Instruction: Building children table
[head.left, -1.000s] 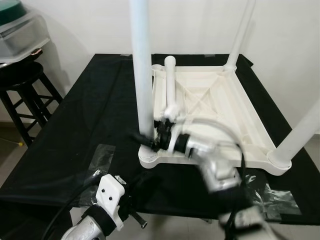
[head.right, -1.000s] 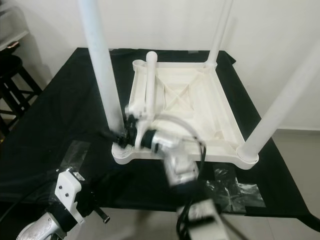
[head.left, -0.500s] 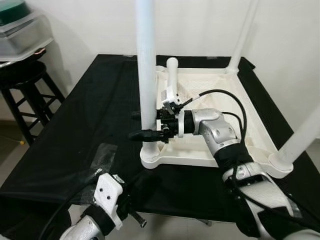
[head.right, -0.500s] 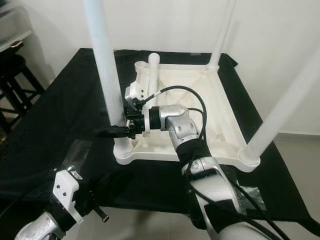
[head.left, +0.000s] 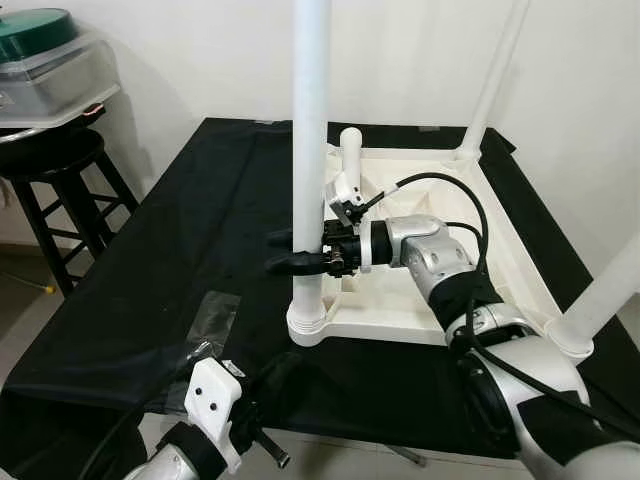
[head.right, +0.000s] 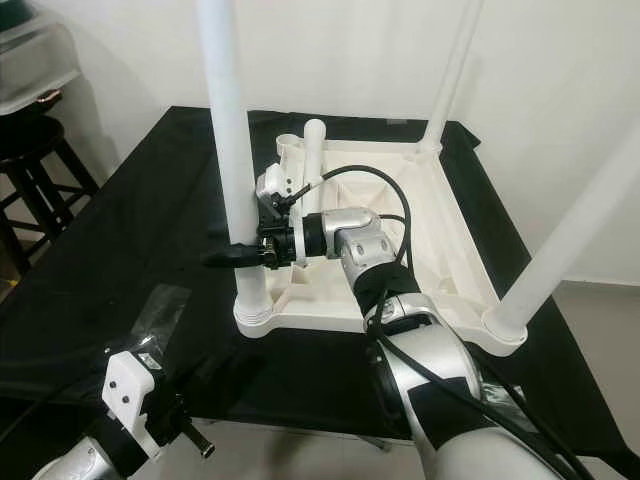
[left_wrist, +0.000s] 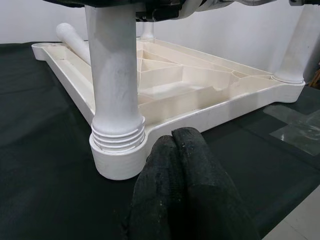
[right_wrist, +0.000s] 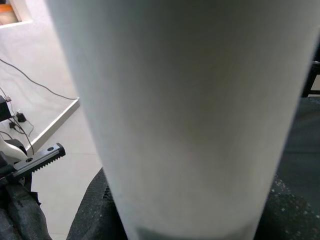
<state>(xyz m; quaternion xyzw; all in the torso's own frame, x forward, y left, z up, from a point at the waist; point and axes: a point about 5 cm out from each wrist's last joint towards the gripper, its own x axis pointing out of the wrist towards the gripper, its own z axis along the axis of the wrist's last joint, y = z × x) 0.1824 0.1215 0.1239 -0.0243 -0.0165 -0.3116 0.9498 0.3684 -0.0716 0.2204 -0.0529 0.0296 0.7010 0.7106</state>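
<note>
A white plastic table (head.left: 470, 250) with white legs (head.left: 308, 160) lies upturned on a black cloth (head.left: 180, 250), gripped by a silver arm's black fingers (head.left: 290, 262), beside a black stool (head.left: 50, 165) carrying a clear box with a green lid (head.left: 35, 25), against a white wall (head.left: 200, 50)

Upturned tabletop (head.left: 500, 250) on the cloth-covered table (head.left: 170, 260), legs pointing up.

The near-left leg (head.left: 309, 150) stands in the tabletop's near-left corner socket, with the right gripper (head.left: 290, 250) around it from the right, one finger before it and one behind. Another leg (head.left: 493, 75) stands at the far-right corner, and a third (head.left: 610, 295) at the near-right corner. A loose leg (head.left: 350, 155) lies inside the tabletop near its far-left corner. The left gripper (left_wrist: 182, 150) sits low at the table's near edge, just before the near-left corner. A stool (head.left: 50, 175) stands to the table's left, with a bin (head.left: 50, 70) on it.
</note>
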